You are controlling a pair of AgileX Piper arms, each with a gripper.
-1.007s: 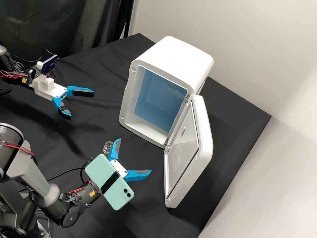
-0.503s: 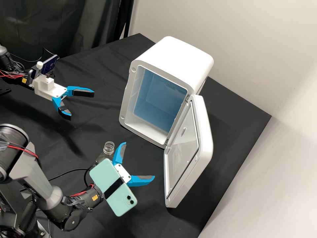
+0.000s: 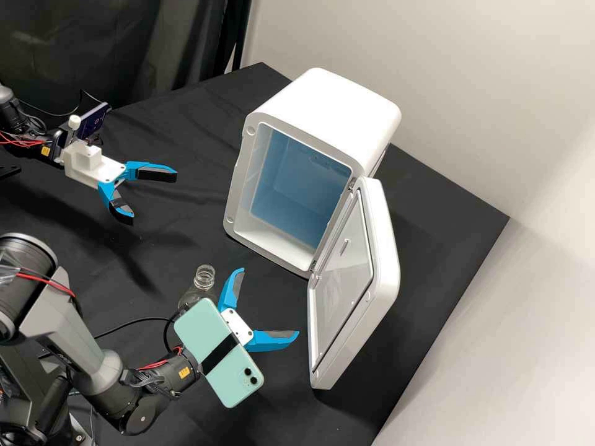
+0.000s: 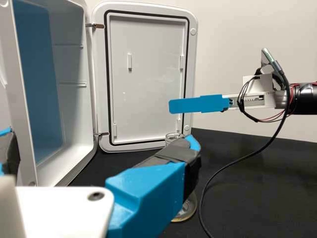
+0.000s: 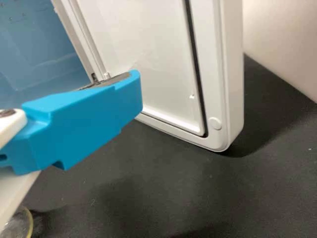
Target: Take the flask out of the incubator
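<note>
At the right gripper (image 3: 269, 303): two blue fingers spread wide, nothing between them. Well above the black bench (image 3: 186, 130), in front of the incubator (image 3: 322, 105), aimed towards the lower corner of its open door (image 3: 379, 260). A mint-green phone (image 3: 218, 354) strapped across the wrist behind it.

At the left gripper (image 3: 153, 198): also wide open and empty, hanging above the bench well to the side of the incubator and well apart from the flask. A dark blue phone (image 3: 93, 119) mounted behind its white block.

Flask (image 3: 203, 277): clear glass, upright on the bench, mouth up, outside the incubator and a short way in front of its opening. Just beside the outer face of the right gripper's farther finger, not inside the gap; touching or not, impossible to tell. Lower body hidden behind the mint-green phone in the high view; in the left wrist view, neck and base visible past that arm's own finger, below the right gripper's outstretched finger. A sliver of the glass at the corner of the right wrist view.

Incubator: white shell, light blue chamber facing the arms, door swung fully out on its hinges, pale inner panel with a dark seal line around it.

Behind the bench, a black curtain (image 3: 93, 43) and a white wall (image 3: 483, 74).
</note>
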